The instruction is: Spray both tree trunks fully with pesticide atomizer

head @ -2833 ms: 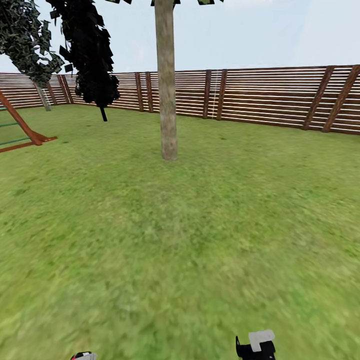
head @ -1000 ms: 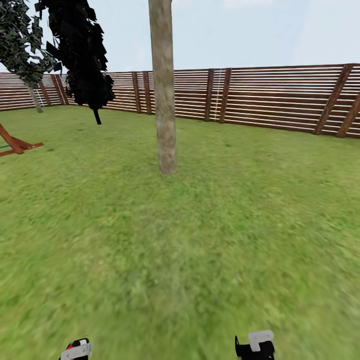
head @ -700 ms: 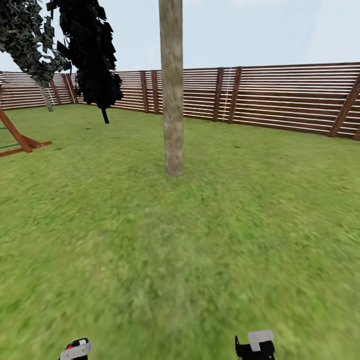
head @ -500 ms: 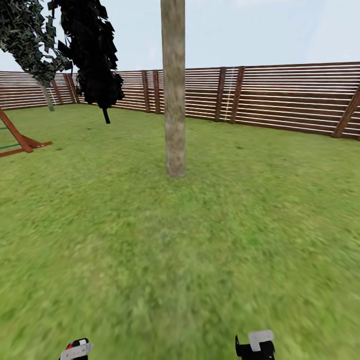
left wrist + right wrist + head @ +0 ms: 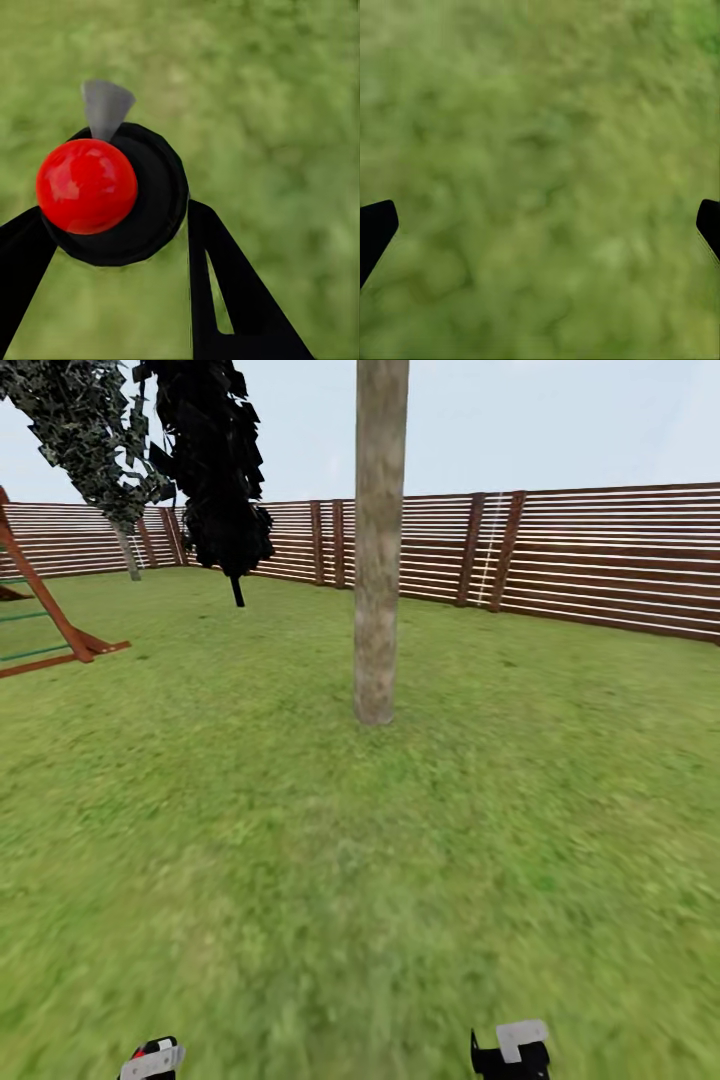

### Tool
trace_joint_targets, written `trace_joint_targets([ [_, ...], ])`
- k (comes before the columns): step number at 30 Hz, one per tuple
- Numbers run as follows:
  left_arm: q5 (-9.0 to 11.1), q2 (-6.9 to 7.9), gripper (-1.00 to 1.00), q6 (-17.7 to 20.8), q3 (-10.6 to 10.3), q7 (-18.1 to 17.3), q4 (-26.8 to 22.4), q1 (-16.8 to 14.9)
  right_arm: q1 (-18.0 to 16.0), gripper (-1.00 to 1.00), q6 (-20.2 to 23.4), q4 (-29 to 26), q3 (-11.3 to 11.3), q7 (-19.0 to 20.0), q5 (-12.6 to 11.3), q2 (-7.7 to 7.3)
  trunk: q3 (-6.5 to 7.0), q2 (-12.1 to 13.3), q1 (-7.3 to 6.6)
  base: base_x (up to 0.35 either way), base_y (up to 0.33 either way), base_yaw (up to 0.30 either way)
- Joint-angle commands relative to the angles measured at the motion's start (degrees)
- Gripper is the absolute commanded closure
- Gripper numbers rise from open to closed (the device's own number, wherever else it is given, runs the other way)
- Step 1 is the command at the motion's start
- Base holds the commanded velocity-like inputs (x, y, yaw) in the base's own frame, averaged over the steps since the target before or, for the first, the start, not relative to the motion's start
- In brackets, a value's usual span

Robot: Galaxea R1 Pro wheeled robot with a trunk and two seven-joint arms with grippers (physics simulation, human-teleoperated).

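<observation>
A tall tree with a straight grey-tan trunk (image 5: 378,560) stands on the grass lawn (image 5: 300,860) ahead, a few metres off and a little right of centre. The pesticide atomizer (image 5: 112,195) has a round black body, a red ball top and a grey nozzle. My left gripper (image 5: 112,216) is shut on it, low at my left side, where its red tip (image 5: 150,1052) peeks in. My right gripper (image 5: 540,225) hangs open over bare grass, its fingertips wide apart; its white and black body (image 5: 512,1050) shows low at the right.
A reddish-brown slatted fence (image 5: 560,555) rings the lawn behind the tree. A narrow dark tree (image 5: 215,470) and a leaning tree with a thin grey trunk (image 5: 127,552) stand at the back left. A red wooden swing frame (image 5: 50,620) sits at the far left.
The whole view has shifted: the trunk now sits further right and looks larger, so the camera has moved closer. The left gripper with the atomizer shows slightly higher than 2.8 s ago.
</observation>
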Motion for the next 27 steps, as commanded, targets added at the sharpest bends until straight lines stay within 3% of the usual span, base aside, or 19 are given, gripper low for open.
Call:
trace_joint_targets([
  [1, 0.5, 0.02, 1.00, -0.2, -0.2, -0.1, 0.0, 0.0, 0.0, -1.00, 0.0, 0.1, 0.2, -0.6, 0.7, -0.07, -0.05, 0.0, 0.03, 0.342, 0.000, 0.011],
  [27, 0.5, 0.10, 1.00, -0.1, -0.1, -0.1, 0.0, 0.0, 0.0, -1.00, 0.1, 0.1, 0.2, -0.6, 0.7, -0.37, -0.05, 0.0, 0.03, 0.342, 0.000, 0.001],
])
